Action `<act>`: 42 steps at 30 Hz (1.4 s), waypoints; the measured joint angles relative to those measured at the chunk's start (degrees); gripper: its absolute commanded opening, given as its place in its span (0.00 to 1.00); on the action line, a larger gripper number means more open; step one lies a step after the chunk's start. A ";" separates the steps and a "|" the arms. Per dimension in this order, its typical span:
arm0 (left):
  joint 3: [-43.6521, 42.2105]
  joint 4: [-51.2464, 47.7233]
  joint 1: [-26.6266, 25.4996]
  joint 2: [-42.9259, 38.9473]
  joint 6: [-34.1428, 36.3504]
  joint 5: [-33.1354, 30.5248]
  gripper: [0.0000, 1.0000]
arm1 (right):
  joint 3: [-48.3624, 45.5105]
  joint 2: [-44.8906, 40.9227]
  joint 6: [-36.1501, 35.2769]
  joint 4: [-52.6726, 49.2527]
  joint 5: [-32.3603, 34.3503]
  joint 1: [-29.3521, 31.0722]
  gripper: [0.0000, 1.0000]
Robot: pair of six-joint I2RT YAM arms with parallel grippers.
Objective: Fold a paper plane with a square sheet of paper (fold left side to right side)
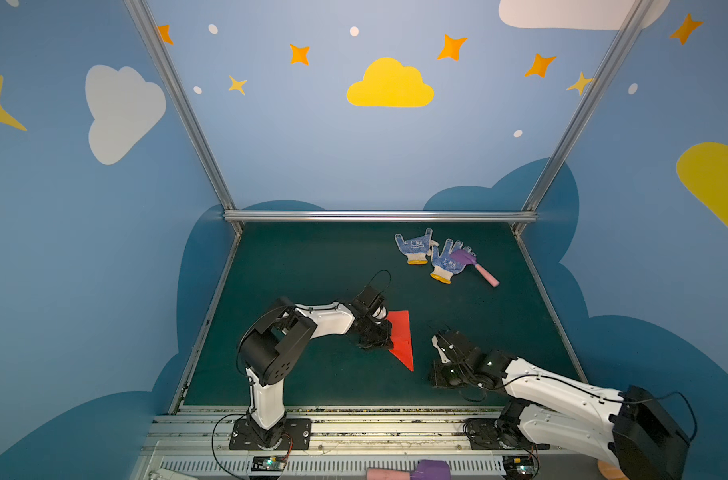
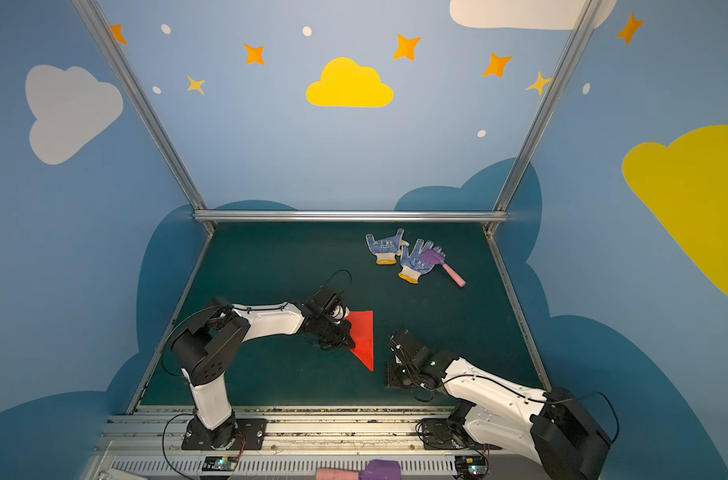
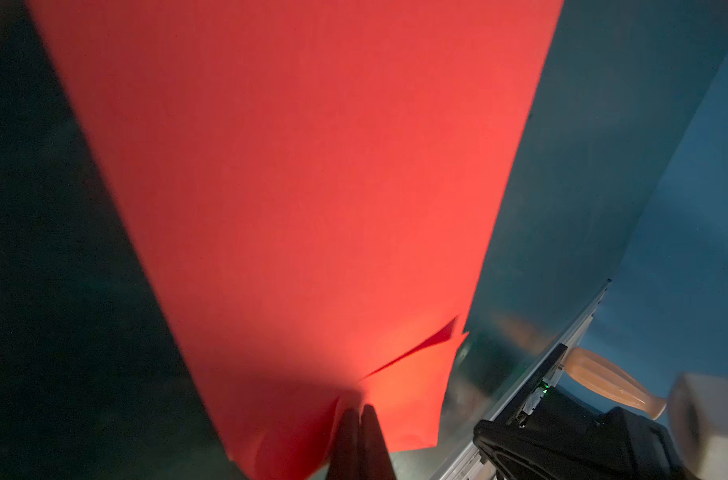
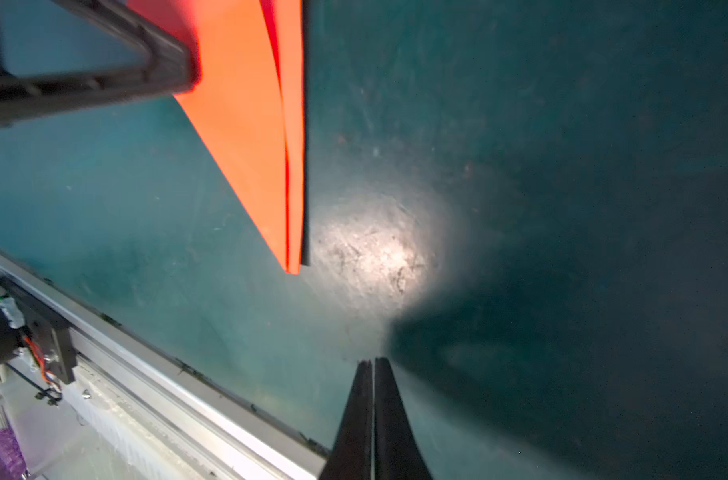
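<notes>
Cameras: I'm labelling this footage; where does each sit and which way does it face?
Top views: high over the near edge of the table, facing down and toward the back wall; left arm and right arm show.
Left wrist: on the left arm, looking along the shut left hand at the red paper.
Right wrist: on the right arm, looking past the shut right hand at the table.
Shared: all four show the paper; the right wrist view catches the left hand.

Qty: 1 folded red paper (image 1: 401, 338), 2 gloves (image 1: 414, 248), 2 toy hammers (image 1: 464, 258), 2 robot arms (image 1: 324, 320)
</notes>
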 measured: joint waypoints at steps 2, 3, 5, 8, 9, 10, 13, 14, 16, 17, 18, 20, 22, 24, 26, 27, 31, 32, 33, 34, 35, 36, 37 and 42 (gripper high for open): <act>0.00 0.00 -0.04 0.00 -0.11 -0.02 0.03 | 2.69 0.83 -0.15 -0.57 0.09 -0.20 0.00; 0.00 0.00 -0.04 0.00 -0.13 -0.07 0.04 | 4.26 1.99 -0.33 -0.50 0.04 -0.22 0.00; 0.00 0.00 -0.07 0.00 -0.15 -0.09 0.04 | 7.54 5.46 -1.01 0.20 -0.26 -0.26 0.00; 0.00 0.02 -0.15 0.00 -0.28 -0.13 0.04 | 11.58 12.46 -2.34 2.64 -1.25 -0.31 0.00; 0.00 0.02 -0.22 -0.02 -0.31 -0.15 0.03 | 12.37 14.51 -2.67 3.61 -1.46 -0.31 0.00; 0.00 0.02 -0.22 -0.04 -0.31 -0.20 0.04 | 13.07 16.26 -2.95 3.96 -1.57 -0.33 0.00; 0.00 0.02 -0.22 -0.07 -0.31 -0.31 0.04 | 14.34 20.59 -3.65 5.90 -1.73 -0.46 0.00; 0.00 0.00 -0.22 -0.07 -0.31 -0.33 0.04 | 14.43 21.62 -3.82 6.45 -1.79 -0.46 0.00; 0.00 0.00 -0.22 -0.09 -0.31 -0.35 0.04 | 14.45 23.19 -3.96 7.43 -2.25 -0.48 0.00; 0.00 0.00 -0.22 -0.09 -0.31 -0.35 0.04 | 14.43 23.87 -3.96 7.93 -2.51 -0.48 0.00; 0.00 0.00 -0.22 -0.09 -0.31 -0.37 0.04 | 14.40 24.46 -3.93 8.44 -2.78 -0.48 0.00; 0.13 -0.15 -0.22 -0.11 -0.31 -0.39 0.04 | 13.73 25.53 -3.78 10.23 -3.28 -0.48 0.00; 0.44 -0.59 -0.26 -0.11 -0.26 -0.57 0.04 | 12.52 26.12 -3.54 11.85 -3.78 -0.59 0.00; 0.90 -1.05 -0.31 -0.11 -0.17 -1.07 0.04 | 11.80 25.99 -3.17 13.27 -4.09 -1.09 0.00; 1.31 -1.64 -0.31 -0.46 -0.07 -1.68 0.04 | 10.93 25.66 -2.64 14.45 -4.24 -1.20 0.00; 1.44 -1.95 -0.33 -0.83 -0.07 -1.84 0.04 | 10.51 25.44 -2.38 14.99 -4.31 -1.22 0.00; 1.46 -2.51 -0.72 -3.82 -0.09 -2.16 0.04 | 9.33 24.85 -1.66 16.65 -4.57 -1.42 0.00; 1.46 -2.49 -1.05 -4.57 -0.09 -2.21 0.04 | 9.18 24.76 -1.53 16.83 -4.57 -1.44 0.00; 1.46 -2.49 -1.46 -5.09 -0.09 -2.21 0.04 | 9.09 24.74 -1.42 16.96 -4.57 -1.44 0.00; 1.46 -2.45 -1.97 -5.46 -0.09 -2.23 0.04 | 9.07 24.70 -1.36 17.05 -4.59 -1.44 0.00; 1.46 -2.43 -2.54 -5.60 -0.11 -2.27 0.04 | 9.05 24.70 -1.31 17.07 -4.57 -1.44 0.00; 1.46 -2.40 -3.02 -5.57 -0.11 -2.36 0.04 | 9.05 24.70 -1.27 17.07 -4.59 -1.44 0.00; 1.44 -2.43 -3.52 -5.49 -0.17 -2.38 0.04 | 9.05 24.70 -1.22 17.09 -4.57 -1.44 0.00; 1.44 -1.90 -5.11 -4.39 -0.31 -2.49 0.04 | 9.05 24.70 -1.22 17.07 -4.59 -1.44 0.00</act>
